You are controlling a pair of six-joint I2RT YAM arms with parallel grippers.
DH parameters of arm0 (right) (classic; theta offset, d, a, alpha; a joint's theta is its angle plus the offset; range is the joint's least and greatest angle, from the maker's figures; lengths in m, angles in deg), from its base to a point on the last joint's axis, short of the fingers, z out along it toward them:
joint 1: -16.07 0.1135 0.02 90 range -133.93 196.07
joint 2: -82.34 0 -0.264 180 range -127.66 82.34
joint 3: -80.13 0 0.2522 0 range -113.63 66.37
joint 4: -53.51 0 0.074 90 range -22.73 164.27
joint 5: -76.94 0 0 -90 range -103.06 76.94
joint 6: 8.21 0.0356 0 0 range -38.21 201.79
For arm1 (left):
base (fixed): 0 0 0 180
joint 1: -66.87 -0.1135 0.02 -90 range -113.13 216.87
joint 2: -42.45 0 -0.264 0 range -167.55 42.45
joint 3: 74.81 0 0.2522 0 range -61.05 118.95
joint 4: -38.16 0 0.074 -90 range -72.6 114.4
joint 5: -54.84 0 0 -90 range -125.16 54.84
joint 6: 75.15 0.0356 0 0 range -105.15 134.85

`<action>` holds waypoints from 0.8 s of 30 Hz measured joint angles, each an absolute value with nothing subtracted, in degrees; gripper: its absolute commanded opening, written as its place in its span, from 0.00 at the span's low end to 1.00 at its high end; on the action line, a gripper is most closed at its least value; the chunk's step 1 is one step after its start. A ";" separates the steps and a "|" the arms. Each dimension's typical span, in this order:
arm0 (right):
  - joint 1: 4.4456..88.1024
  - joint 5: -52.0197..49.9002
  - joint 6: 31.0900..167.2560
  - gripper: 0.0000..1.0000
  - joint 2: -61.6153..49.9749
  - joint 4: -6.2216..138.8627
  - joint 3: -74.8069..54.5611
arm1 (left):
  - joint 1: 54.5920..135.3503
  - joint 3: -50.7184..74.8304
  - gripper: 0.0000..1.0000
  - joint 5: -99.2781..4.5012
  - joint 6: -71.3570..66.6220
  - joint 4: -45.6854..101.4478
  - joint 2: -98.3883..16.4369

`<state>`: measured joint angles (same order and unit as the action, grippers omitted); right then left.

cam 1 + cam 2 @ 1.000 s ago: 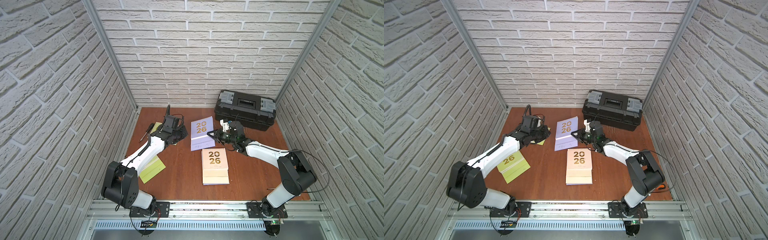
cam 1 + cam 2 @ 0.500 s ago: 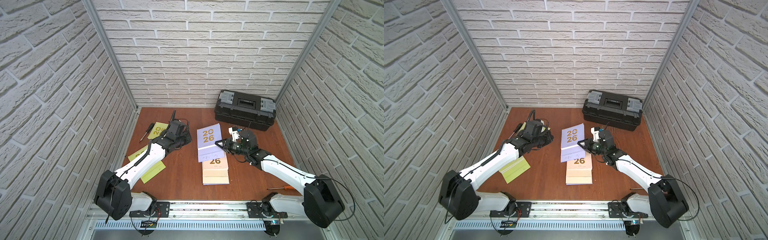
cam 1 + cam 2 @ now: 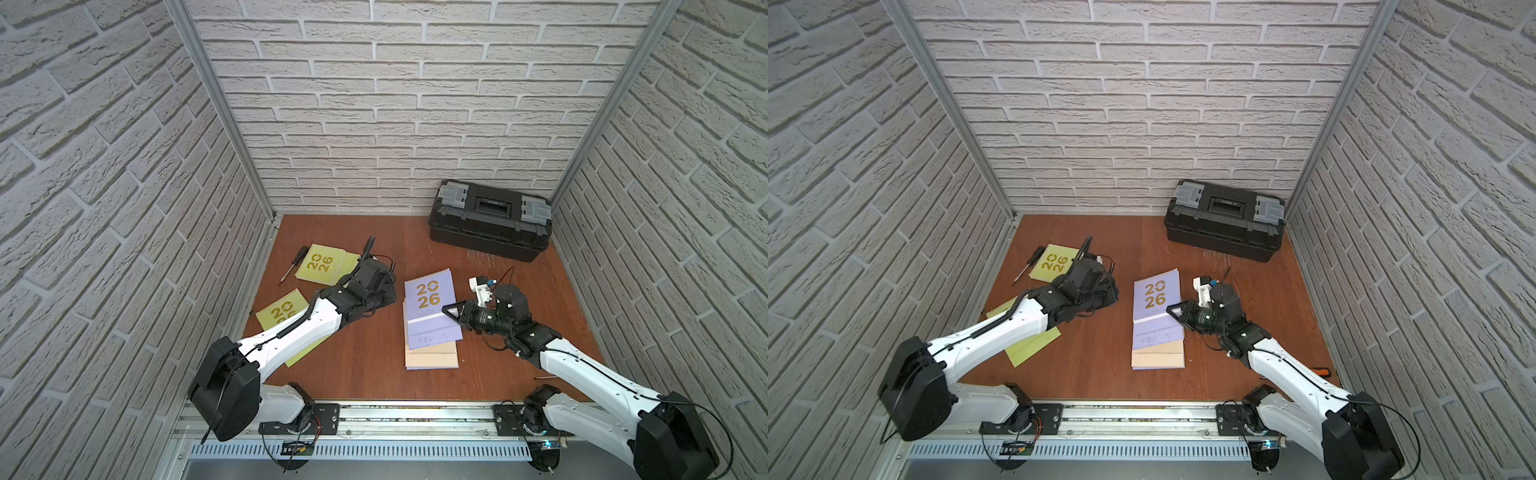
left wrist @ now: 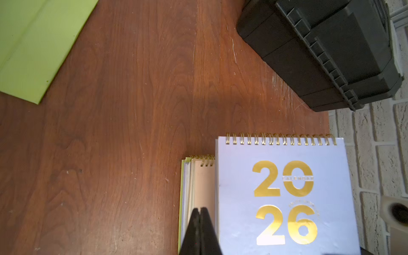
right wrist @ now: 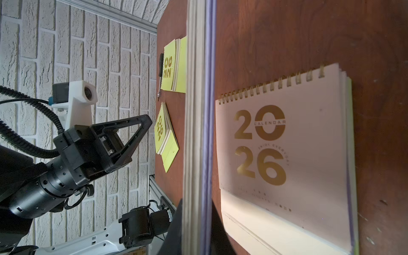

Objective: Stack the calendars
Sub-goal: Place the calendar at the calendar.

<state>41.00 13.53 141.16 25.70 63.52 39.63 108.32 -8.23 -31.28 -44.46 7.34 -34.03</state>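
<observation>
Nearest the rail, the stack (image 3: 432,358) lies flat on the desk (image 3: 374,365), beige on top, its long axis running near to far. The left wrist view shows lavender and green edges under the beige. Over the stack hangs the lavender calendar (image 3: 428,322), gripped at its right edge by the right pincer (image 3: 446,311), whose jaws are narrow on the pages. It runs the same way as the stack, spiral at the far end, slightly twisted and set farther back, so the beige near end shows. I judge it must come nearer and down to seat square. Whether its near flap touches the stack I cannot tell. The left pincer (image 4: 200,223), closed and empty, sits just beside the stack's left side. Bare desk lies left and beyond. The near green calendar (image 3: 279,312) lies partly under the left arm, and the far green calendar (image 3: 322,264) is by a screwdriver (image 3: 293,264). The toolbox (image 3: 490,220) stands well apart at the far right
</observation>
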 measured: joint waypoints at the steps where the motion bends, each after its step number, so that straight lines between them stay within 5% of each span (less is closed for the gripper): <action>1: 41.00 13.46 141.16 0.06 26.42 63.74 40.13 | 108.63 -8.54 0.00 -31.04 -44.74 7.60 -34.28; 24: 41.28 13.77 142.87 0.06 32.35 63.17 47.63 | 113.20 -13.08 0.00 -29.42 -49.29 13.57 -41.14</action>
